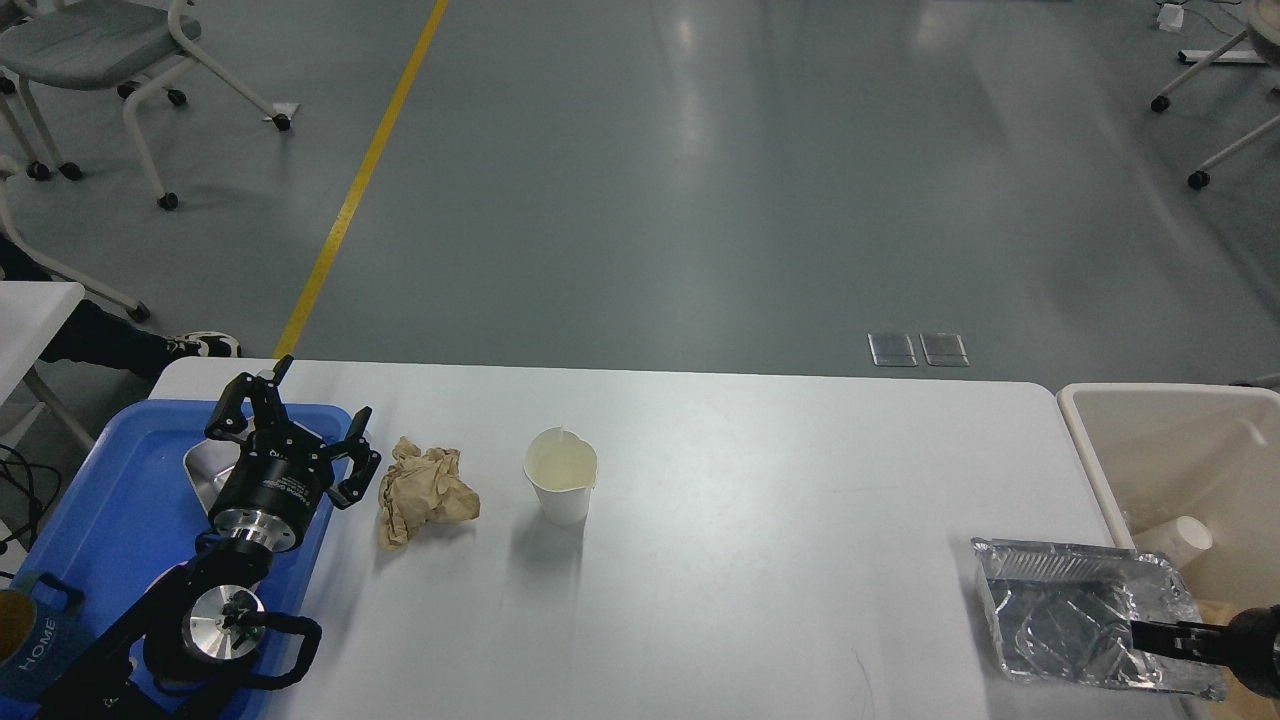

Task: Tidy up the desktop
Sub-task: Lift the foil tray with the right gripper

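The white desktop (760, 480) carries a crumpled brown paper ball (425, 492), a white paper cup (561, 473) standing upright and a silver foil tray (1075, 610) at the front right. My left gripper (312, 405) is open and empty, hanging over the right edge of the blue tray (110, 490), just left of the paper ball. My right gripper (1160, 634) comes in from the right edge, low over the foil tray's right part. Its dark fingers look like one thin bar, so I cannot tell them apart.
A beige bin (1180, 450) stands off the desktop's right end with a white cup (1185, 538) inside. The blue tray holds a metal dish (200, 468) and a blue "HOME" mug (30, 640). Chairs stand on the floor beyond.
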Controlling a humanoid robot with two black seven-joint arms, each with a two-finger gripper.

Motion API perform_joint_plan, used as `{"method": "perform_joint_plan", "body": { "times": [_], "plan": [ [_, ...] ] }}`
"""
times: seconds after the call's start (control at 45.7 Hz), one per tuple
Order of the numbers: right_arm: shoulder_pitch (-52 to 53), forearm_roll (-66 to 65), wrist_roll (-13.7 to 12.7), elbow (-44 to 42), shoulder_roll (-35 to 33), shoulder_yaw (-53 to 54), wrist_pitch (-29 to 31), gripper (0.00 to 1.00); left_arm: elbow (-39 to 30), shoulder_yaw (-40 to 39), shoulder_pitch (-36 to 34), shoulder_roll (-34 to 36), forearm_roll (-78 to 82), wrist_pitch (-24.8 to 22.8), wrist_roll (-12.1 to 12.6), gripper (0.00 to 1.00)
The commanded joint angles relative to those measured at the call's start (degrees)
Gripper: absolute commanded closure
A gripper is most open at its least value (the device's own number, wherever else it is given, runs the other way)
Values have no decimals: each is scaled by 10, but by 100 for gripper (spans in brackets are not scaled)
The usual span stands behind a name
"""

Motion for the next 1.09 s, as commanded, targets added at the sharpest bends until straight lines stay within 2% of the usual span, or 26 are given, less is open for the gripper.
{"method": "perform_joint_plan", "body": {
  "times": [0.0,0.022,0.109,0.153,0.175,0.197,0.569,0.832,0.941,1.073],
  "plan": [
    [0,1,13,0,0,-1,-2,41,0,0,0,0,0,-1,0,4],
    [0,1,16,0,0,-1,-3,52,0,0,0,1,0,-1,0,4],
    [1,1,17,2,0,-1,-2,74,0,0,0,1,0,-1,0,4],
    [1,1,17,1,0,-1,0,91,0,0,0,1,0,-1,0,4],
    [1,1,17,2,0,-1,1,98,0,0,0,1,0,-1,0,4],
    [2,1,18,1,0,-1,1,100,0,0,0,1,0,-1,0,4],
    [2,1,36,6,-5,-1,3,100,1,0,0,0,0,-1,0,4],
    [19,46,36,13,-4,2,6,100,1,0,1,1,0,-2,0,4],
    [43,102,37,40,-36,1,36,100,1,0,1,1,0,-2,0,4],
    [61,128,36,86,-81,0,45,100,1,0,0,1,0,-2,1,4]
  ]
}}
